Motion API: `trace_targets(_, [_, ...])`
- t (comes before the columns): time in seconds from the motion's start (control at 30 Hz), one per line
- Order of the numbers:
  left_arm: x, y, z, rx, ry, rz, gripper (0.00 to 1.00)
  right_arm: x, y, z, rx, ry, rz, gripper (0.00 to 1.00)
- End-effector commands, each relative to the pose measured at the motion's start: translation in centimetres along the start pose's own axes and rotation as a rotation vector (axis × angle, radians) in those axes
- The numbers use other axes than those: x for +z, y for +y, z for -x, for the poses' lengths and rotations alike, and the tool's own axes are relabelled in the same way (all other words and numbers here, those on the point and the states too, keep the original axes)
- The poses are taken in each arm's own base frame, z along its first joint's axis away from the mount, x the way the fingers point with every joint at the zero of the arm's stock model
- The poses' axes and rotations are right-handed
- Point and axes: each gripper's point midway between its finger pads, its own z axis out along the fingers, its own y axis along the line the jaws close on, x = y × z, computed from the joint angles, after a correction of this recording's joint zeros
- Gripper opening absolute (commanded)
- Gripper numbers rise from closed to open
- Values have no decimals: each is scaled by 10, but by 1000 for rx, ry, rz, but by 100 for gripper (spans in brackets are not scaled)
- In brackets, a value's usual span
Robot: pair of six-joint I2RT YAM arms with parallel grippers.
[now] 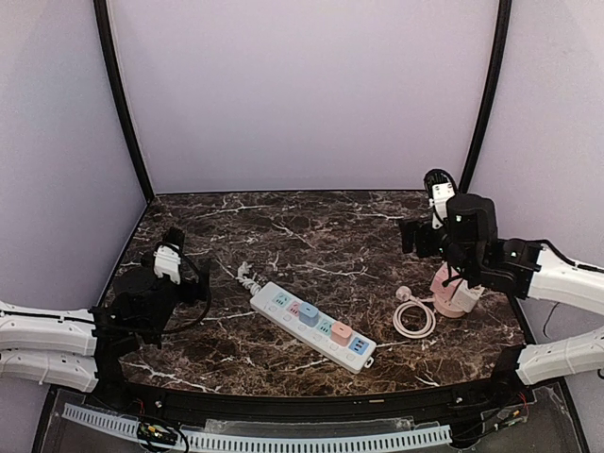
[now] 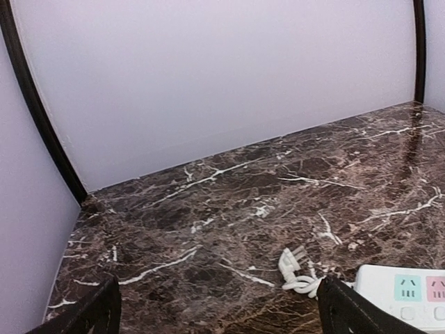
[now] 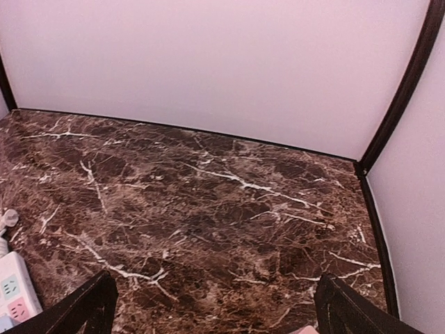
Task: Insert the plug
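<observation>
Both grippers spread wide over the marble table (image 1: 311, 236), and the plug lies loose on the right, not in any socket.

We see the dark veined table filling the booth. The left gripper (image 2: 219, 316) hovers at the left side with its fingers (image 2: 90, 313) set far apart and nothing between them. The right gripper (image 3: 215, 313) hangs above the right side, its fingers (image 3: 348, 309) parted just as wide and also bare. The white power strip (image 1: 311, 326) lies diagonally near the table's middle, its sockets coloured in green, pink, blue and orange, with its own bundled cord (image 1: 248, 276) at its far-left end. Right of the strip stands a pink device (image 1: 455, 294). Just beside the device lies its coiled white cable (image 1: 413, 317), and at the coil's far edge rests what we take for the small white plug (image 1: 406, 293), apart from the strip.
</observation>
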Motion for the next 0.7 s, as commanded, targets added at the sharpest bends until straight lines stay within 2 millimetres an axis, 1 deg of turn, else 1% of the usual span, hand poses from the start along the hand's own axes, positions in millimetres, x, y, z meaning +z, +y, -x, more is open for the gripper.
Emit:
trace_targets(0.0, [7,39,17,75,-52,169,99,4,-42,0,42,-94,-197,99])
trace_targets(0.03, [8,44,16,102,-49,187,99,5,-55,-2,56,-101,-246,99])
trace_targets(0.07, [11,56,16,104,-44,227,99,6,-66,-3,68,-111,-280,99])
trace_targets(0.1, [14,61,17,111,-39,246,99,6,-76,-3,82,-124,-301,99])
trace_targets(0.13, [17,74,14,114,-23,285,99,7,-84,-5,89,-138,-312,99])
trace_targets(0.17, [20,85,13,115,-15,311,99,7,-91,-5,87,-156,-319,99])
trace_targets(0.2, [22,90,13,112,-17,322,99,7,-96,-7,86,-178,-324,99])
trace_targets(0.23, [25,99,8,115,-9,337,99,7,-102,-9,83,-203,-336,99])
trace_targets(0.27, [26,104,10,102,-26,347,99,6,-107,-11,78,-231,-347,99])
trace_targets(0.3, [28,112,4,102,-18,359,99,5,-112,-14,62,-259,-358,98])
trace_targets(0.4, [32,128,-3,85,-14,397,99,1,-114,-25,-3,-354,-333,99])
trace_targets(0.43, [35,135,-10,87,5,414,99,2,-115,-29,-11,-370,-320,99])
trace_targets(0.47, [36,138,-11,81,0,421,99,4,-119,-34,-10,-369,-318,99])
trace_targets(0.5, [40,142,-19,89,21,427,99,7,-124,-39,-9,-352,-321,99])
trace_targets(0.53, [45,141,-25,94,27,417,99,12,-127,-45,-10,-330,-312,99])
trace_targets(0.57, [47,147,-29,92,34,431,99,16,-130,-50,-3,-315,-304,99])
trace_targets(0.6, [52,146,-33,94,37,420,99,19,-132,-54,-1,-309,-288,99])
trace_targets(0.63, [55,151,-37,91,42,430,99,21,-133,-58,-4,-309,-277,99])
trace_targets(0.67, [61,148,-41,90,41,409,99,22,-136,-62,-5,-315,-277,99])
